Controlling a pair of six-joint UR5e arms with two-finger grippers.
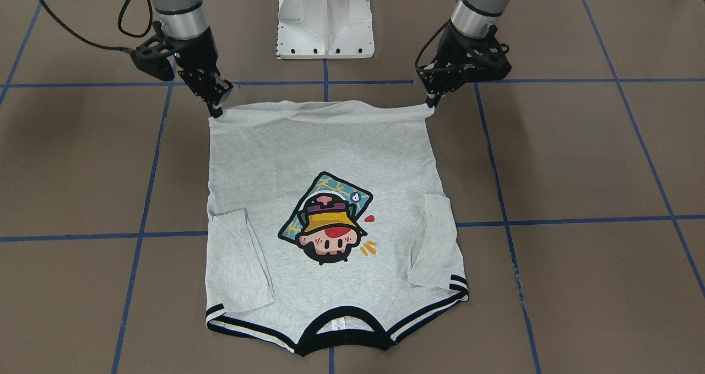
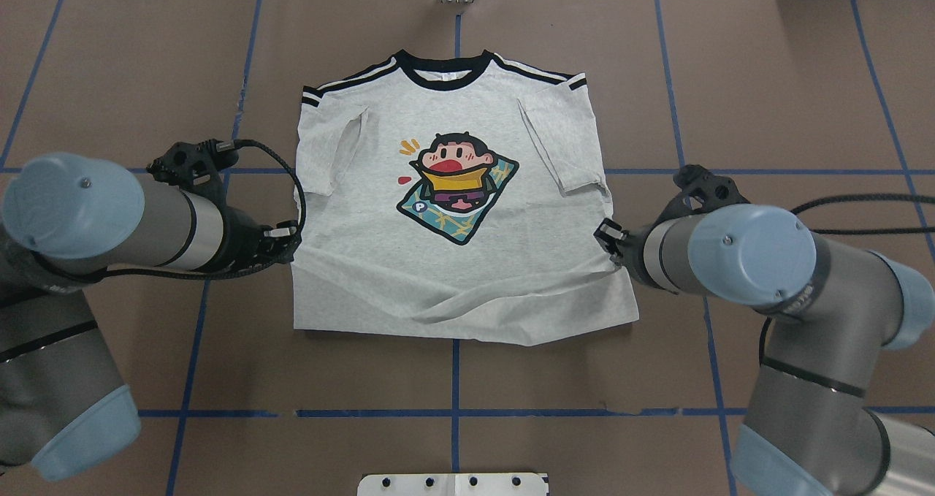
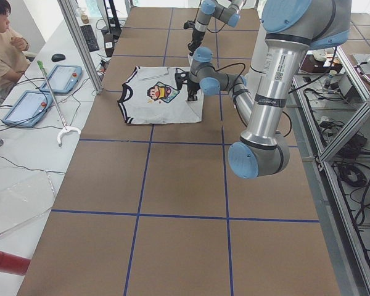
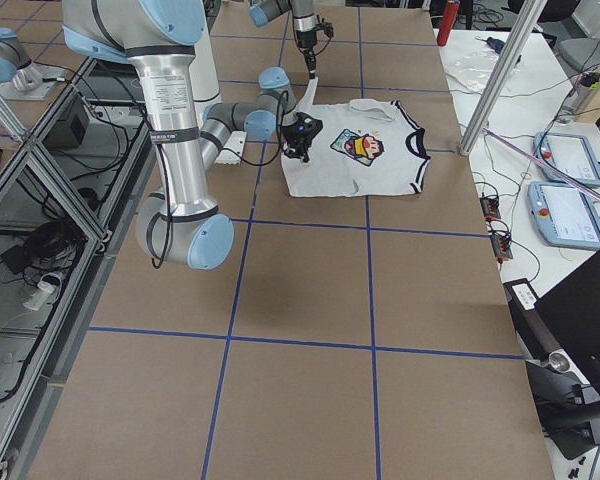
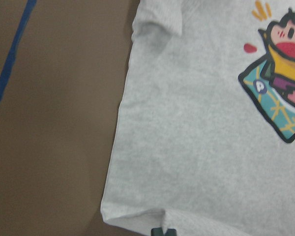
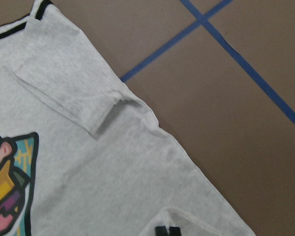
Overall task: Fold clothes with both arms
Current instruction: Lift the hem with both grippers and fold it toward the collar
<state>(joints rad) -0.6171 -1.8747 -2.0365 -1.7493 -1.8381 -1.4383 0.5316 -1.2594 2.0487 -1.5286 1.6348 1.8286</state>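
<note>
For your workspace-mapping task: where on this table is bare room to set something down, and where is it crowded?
Bare table flanks the T-shirt past both sleeves and lies between hem and base. Crowded: hem corners, pinched by the left gripper and right gripper.

Worktop: one large matt brown table surface [image 2: 767,79], marked into big squares by narrow blue tape lines [image 2: 454,379], evenly lit with soft shadows. Side furniture, along the table's far edge from the robot: a white bench [image 3: 12,160] behind a slanted aluminium frame post [image 3: 80,43], carrying two grey-blue tablet-like control panels [image 3: 60,78], a black keyboard [image 3: 89,37], a green-handled white reacher tool [image 3: 54,105], a clear plastic tray [image 3: 18,200] and a red cylinder [image 3: 6,262]. Occupant: one seated person in a beige top [image 3: 3,43] at that bench.
</note>
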